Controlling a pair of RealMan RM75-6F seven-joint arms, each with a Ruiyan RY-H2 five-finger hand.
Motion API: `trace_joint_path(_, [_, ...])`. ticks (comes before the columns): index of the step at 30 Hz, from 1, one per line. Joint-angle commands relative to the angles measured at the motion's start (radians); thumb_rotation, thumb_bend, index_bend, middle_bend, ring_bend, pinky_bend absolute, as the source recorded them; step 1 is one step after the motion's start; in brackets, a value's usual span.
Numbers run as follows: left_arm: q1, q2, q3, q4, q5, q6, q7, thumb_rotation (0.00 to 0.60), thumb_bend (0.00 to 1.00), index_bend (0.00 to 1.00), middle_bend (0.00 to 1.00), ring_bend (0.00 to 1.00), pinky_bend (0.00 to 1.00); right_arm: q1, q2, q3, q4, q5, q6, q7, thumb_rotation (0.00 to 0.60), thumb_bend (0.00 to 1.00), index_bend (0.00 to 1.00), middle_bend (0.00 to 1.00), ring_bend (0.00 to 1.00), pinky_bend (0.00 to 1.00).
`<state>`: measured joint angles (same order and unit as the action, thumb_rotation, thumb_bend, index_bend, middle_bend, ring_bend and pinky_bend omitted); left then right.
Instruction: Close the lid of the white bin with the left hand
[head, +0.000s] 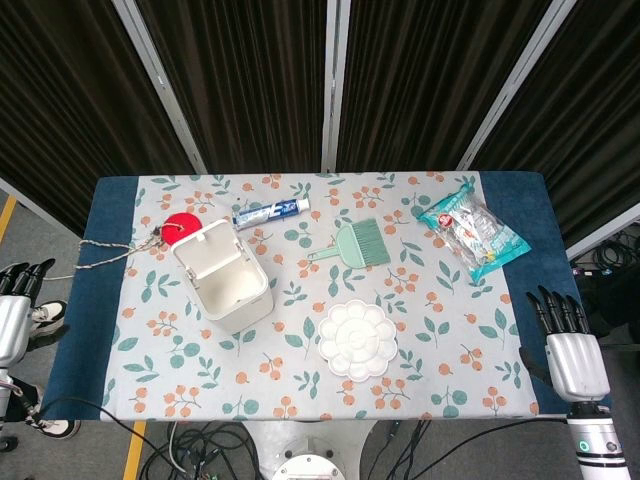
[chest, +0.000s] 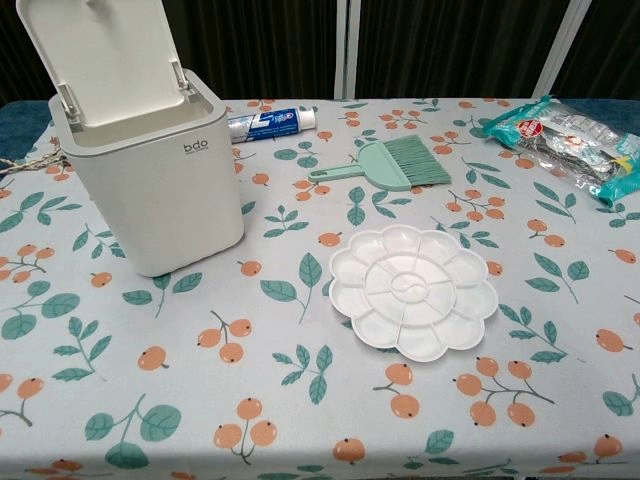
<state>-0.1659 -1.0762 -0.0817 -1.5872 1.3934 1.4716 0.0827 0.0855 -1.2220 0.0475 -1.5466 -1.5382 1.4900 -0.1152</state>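
The white bin (head: 232, 290) stands on the left half of the table, and its lid (head: 207, 248) is tipped up and open toward the back left. In the chest view the bin (chest: 160, 180) fills the upper left, with its lid (chest: 105, 55) raised high. My left hand (head: 14, 305) hangs off the table's left edge, well left of the bin, fingers apart and holding nothing. Beyond the front right corner, my right hand (head: 568, 345) is also empty with its fingers straight. Neither hand shows in the chest view.
A white flower-shaped palette (head: 357, 338) lies right of the bin. A green hand brush (head: 357, 245), a toothpaste tube (head: 270, 213) and a red disc (head: 182, 227) with a cord lie behind. A snack packet (head: 470, 230) sits far right.
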Motion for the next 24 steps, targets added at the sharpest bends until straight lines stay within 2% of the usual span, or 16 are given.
trace_joint_path(1, [0.0,0.0,-0.002,0.0,0.01,0.0,-0.023,0.6,0.0,0.12,0.2,0.13,0.19,0.003,-0.002,-0.001,-0.002,0.003,-0.007,-0.006,0.6,0.23,0.0,0.0,0.0,0.0])
trace_joint_path(9, [-0.054,0.034,-0.029,-0.024,0.057,-0.06,-0.173,0.6,0.0,0.12,0.2,0.13,0.19,0.002,-0.006,-0.005,0.0,0.002,-0.01,-0.012,0.6,0.23,0.0,0.0,0.0,0.0])
trace_joint_path(14, [-0.134,0.046,-0.078,-0.016,0.077,-0.123,-0.281,0.6,0.0,0.12,0.2,0.13,0.19,0.0,-0.008,-0.003,0.009,0.011,-0.012,-0.017,0.6,0.23,0.0,0.0,0.0,0.0])
trace_joint_path(21, [-0.253,0.069,-0.141,-0.04,0.057,-0.257,-0.41,0.578,0.0,0.13,0.2,0.13,0.19,0.005,-0.011,-0.004,0.002,0.008,-0.019,-0.031,0.6,0.23,0.0,0.0,0.0,0.0])
trace_joint_path(24, [-0.301,0.08,-0.155,-0.067,0.044,-0.329,-0.466,0.542,0.0,0.14,0.2,0.13,0.19,0.006,-0.014,-0.003,0.006,0.013,-0.022,-0.031,0.6,0.23,0.0,0.0,0.0,0.0])
